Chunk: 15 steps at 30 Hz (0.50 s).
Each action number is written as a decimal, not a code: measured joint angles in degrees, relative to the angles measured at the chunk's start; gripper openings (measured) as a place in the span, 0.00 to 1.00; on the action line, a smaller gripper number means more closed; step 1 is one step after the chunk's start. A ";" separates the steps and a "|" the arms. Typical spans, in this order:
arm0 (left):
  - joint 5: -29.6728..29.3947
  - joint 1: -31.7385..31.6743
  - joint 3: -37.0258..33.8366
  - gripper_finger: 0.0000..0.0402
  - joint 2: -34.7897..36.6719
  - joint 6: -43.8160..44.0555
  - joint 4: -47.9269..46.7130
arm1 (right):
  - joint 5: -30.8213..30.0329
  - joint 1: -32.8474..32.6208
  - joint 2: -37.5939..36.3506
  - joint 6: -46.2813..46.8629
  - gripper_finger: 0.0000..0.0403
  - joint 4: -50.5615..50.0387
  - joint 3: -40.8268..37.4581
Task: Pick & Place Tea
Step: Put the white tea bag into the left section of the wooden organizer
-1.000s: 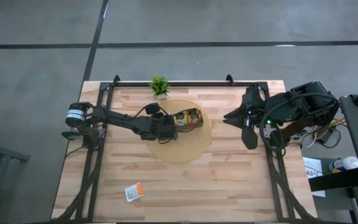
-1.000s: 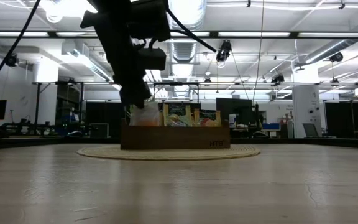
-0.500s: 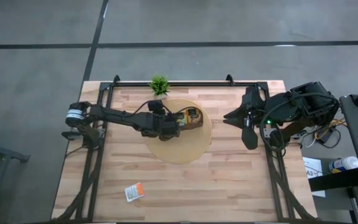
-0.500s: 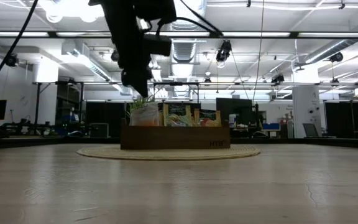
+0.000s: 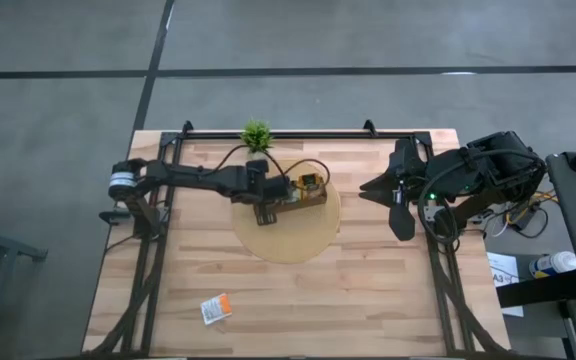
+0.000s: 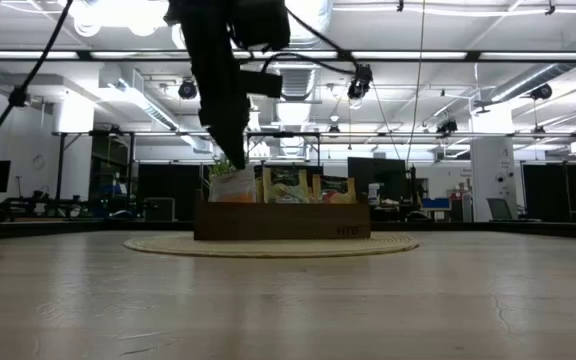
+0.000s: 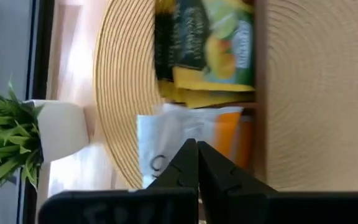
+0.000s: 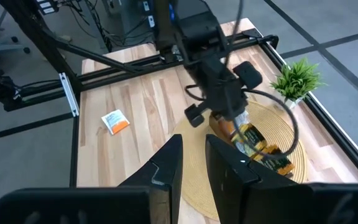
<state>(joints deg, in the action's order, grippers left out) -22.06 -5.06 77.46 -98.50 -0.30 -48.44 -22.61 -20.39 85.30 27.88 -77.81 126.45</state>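
Left gripper (image 7: 194,163), fingers pressed together and empty, is hovering over the brown rectangular tray (image 5: 306,196) on the round woven mat (image 5: 298,238). White-and-orange paper sachet (image 7: 185,140) is sitting filed. Next: fetching the stray sachet (image 5: 215,308) near the table's front edge.

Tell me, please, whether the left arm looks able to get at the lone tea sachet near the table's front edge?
Probably yes: the white-and-orange sachet lies alone on bare table, and the left gripper, shut above the tray, holds nothing.

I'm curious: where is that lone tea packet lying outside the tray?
In the high view, the white-and-orange sachet lies flat on the wooden table near its front left corner, apart from the round mat.
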 joint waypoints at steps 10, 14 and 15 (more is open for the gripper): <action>10.72 -2.45 -1.87 0.00 0.07 -1.94 1.94 | 0.09 0.00 0.00 -0.10 0.17 -0.01 0.00; 10.71 -2.73 -3.06 0.00 0.03 -2.19 4.46 | 0.04 0.00 -0.01 -1.27 0.17 -0.01 -0.03; 10.67 -2.76 -3.43 0.00 0.02 -2.23 5.14 | 0.02 0.00 -0.02 -1.29 0.17 -0.01 -0.04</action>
<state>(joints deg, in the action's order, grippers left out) -11.39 -7.82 74.04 -98.48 -2.53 -43.30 -22.59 -20.40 85.27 26.59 -77.82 126.41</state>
